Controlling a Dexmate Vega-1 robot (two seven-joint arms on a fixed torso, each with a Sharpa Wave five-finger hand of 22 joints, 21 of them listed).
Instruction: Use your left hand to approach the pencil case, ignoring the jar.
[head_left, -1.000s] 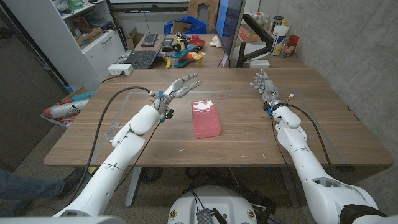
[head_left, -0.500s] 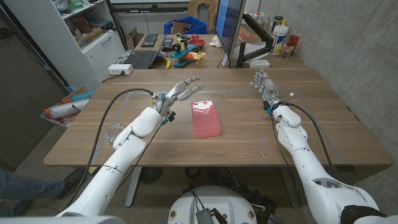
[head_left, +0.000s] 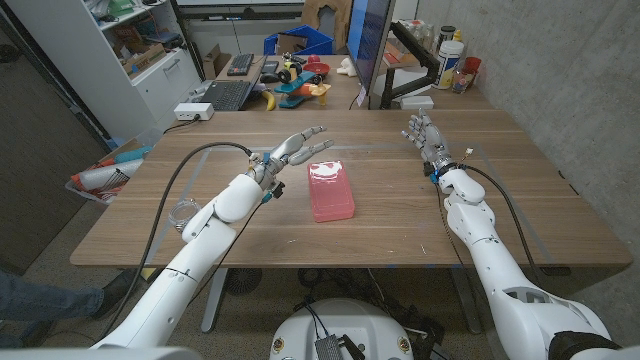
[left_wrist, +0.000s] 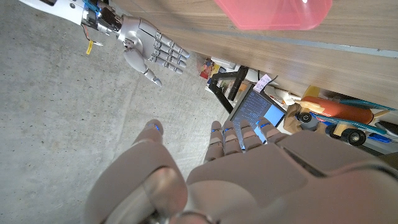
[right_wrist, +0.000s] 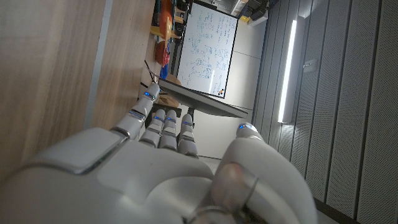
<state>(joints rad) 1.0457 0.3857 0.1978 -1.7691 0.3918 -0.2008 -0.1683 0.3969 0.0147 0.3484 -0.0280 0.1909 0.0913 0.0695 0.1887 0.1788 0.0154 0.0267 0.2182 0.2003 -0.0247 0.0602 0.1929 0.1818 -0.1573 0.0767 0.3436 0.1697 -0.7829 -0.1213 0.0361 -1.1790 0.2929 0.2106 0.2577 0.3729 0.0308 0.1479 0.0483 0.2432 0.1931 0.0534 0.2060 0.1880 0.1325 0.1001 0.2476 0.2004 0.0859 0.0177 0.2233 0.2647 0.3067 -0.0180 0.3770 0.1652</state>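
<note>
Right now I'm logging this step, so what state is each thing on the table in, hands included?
Pencil case: pink, lying flat on the table, closed as far as can be seen, untouched.
Left robot hand: open, fingers spread, raised beside the case's far left corner, not touching it.
Right robot hand: open, empty, at the table's far right, away from the case.
Table: wooden, bearing the case.

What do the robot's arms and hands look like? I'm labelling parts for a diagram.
Both arms are glossy white rounded shells. The left hand and right hand are silver-grey metal, with segmented fingers. Black cables loop from each forearm to the wrist, where small coloured wires show.
</note>
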